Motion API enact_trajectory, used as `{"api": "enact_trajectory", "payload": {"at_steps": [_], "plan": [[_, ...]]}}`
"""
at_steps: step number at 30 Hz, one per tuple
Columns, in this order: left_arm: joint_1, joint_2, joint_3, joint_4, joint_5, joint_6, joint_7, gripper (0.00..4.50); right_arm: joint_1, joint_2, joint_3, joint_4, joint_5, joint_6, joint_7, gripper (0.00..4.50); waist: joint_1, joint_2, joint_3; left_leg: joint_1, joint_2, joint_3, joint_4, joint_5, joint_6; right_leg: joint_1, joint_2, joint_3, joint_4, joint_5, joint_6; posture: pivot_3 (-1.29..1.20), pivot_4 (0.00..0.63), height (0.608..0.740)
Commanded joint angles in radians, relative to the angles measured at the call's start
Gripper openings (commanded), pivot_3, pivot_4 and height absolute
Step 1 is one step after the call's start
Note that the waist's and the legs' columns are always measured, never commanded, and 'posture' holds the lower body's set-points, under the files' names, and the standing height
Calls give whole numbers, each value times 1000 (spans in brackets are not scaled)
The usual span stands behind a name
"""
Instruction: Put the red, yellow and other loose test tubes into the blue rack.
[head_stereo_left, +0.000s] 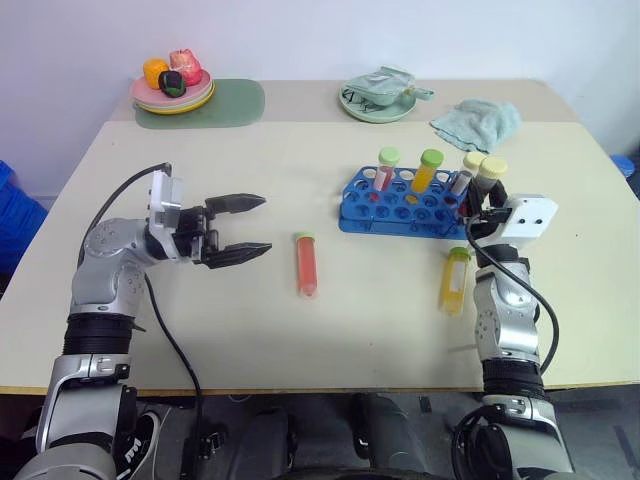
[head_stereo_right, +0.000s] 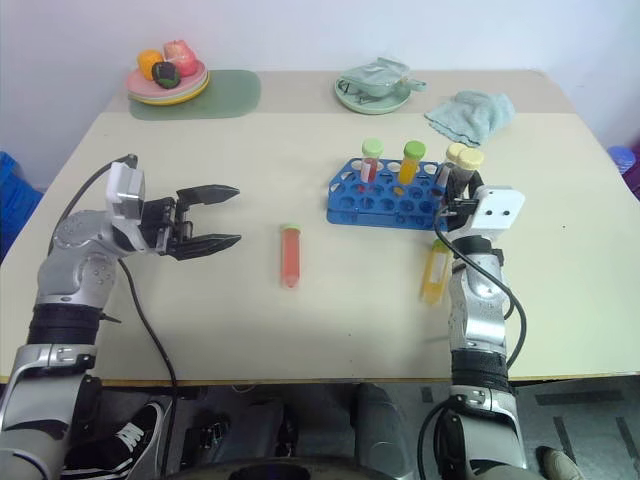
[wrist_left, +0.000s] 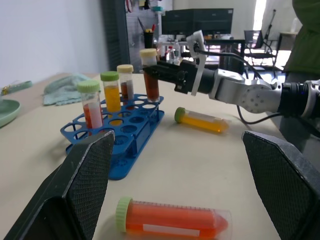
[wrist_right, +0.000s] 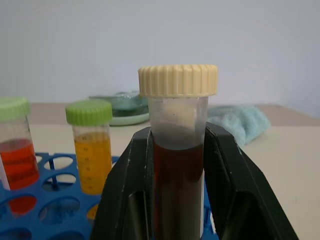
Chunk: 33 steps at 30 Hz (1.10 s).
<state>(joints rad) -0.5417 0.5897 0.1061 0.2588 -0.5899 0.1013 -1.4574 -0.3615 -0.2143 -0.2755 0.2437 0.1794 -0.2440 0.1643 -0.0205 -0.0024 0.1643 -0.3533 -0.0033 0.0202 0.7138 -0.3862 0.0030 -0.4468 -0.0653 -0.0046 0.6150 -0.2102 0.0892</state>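
The blue rack (head_stereo_left: 400, 205) stands right of the table's middle and holds three capped tubes. At its right end my right gripper (wrist_right: 178, 145) is shut on an upright dark brown-red tube (head_stereo_left: 489, 178) with a pale yellow cap. The tube's lower end is below the rack's top plate, in a hole. A red-orange tube (head_stereo_left: 306, 264) lies flat mid-table, just right of my open left gripper (head_stereo_left: 240, 228). In front of the rack, beside my right forearm, lies a yellow tube (head_stereo_left: 455, 281) with a green cap.
Stacked plates with toy food (head_stereo_left: 172, 88) sit on a green mat (head_stereo_left: 225, 103) at the back left. A green dish (head_stereo_left: 378, 98) and a teal cloth (head_stereo_left: 478, 122) lie at the back right.
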Motion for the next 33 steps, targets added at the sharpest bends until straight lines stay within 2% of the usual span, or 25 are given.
{"api": "enact_trajectory", "payload": {"at_steps": [1,5,12,19,24,28,33], "plan": [[10,20,31,-42,-12,3,3,4204,-24,2,11,-7,-3,-34,-3,777,0,0,0,0,0,0,0,0,0,0,0,0,0,0,0,0,150,740],[14,26,33,-49,-15,7,6,4204,-2,10,6,-14,9,-23,-9,777,-1,0,0,0,0,0,0,0,0,0,0,0,0,0,0,0,150,740],[12,24,31,-49,-15,11,7,4204,15,8,5,-57,34,-16,11,4251,0,0,0,0,0,0,0,0,0,0,0,0,0,0,0,0,150,740],[8,13,26,-46,-13,9,9,4204,-11,-9,-25,-155,52,23,-42,4251,1,0,0,0,0,0,0,0,0,0,0,0,0,0,0,0,150,740],[10,10,26,-47,-12,7,7,4204,-62,-63,-54,-253,98,132,-53,4251,1,1,0,0,0,0,0,0,0,0,0,0,0,0,0,0,150,740],[14,15,28,-49,-11,4,0,4204,-130,-184,-102,-323,209,343,-15,4251,4,1,0,0,0,0,0,0,0,0,0,0,0,0,0,0,150,740],[30,21,31,-47,-13,3,-13,4204,-175,-407,-194,-405,440,754,39,4251,10,1,0,-1,0,0,1,0,0,0,-1,0,0,0,0,0,150,740]]}}
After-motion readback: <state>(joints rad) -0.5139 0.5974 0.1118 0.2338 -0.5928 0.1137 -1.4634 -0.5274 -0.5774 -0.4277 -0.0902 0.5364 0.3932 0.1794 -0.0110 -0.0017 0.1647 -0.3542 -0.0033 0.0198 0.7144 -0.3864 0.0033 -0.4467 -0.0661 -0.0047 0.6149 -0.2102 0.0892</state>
